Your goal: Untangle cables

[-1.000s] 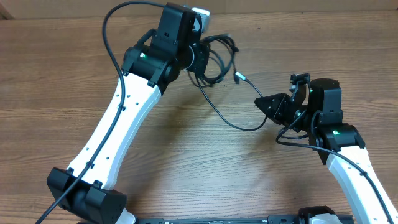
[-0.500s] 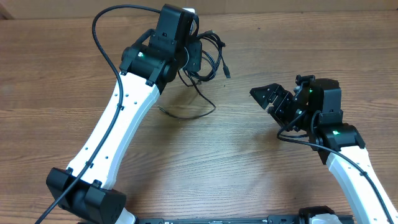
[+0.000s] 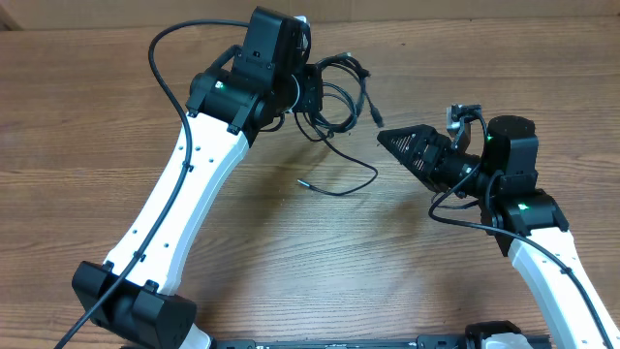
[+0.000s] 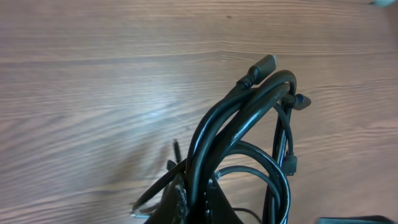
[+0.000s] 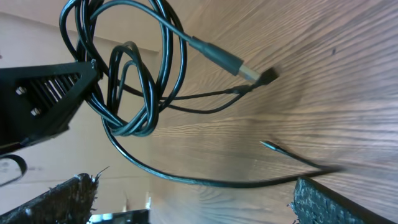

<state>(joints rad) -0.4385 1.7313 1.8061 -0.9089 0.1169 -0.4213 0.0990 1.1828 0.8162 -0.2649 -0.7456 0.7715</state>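
Left hand [image 3: 310, 89] clamped on a looped bundle of thin black cables [image 3: 341, 92], at the far side of the wooden counter [image 3: 87, 107]; in the left wrist view its fingers [image 4: 180, 200] pinch several strands. A USB plug [image 5: 227, 62] hangs from the loops. One loose strand [image 3: 354, 184] dangles above the counter. Right hand [image 3: 392, 143] spread wide, holding nothing, pointed toward the bundle, near it but apart.
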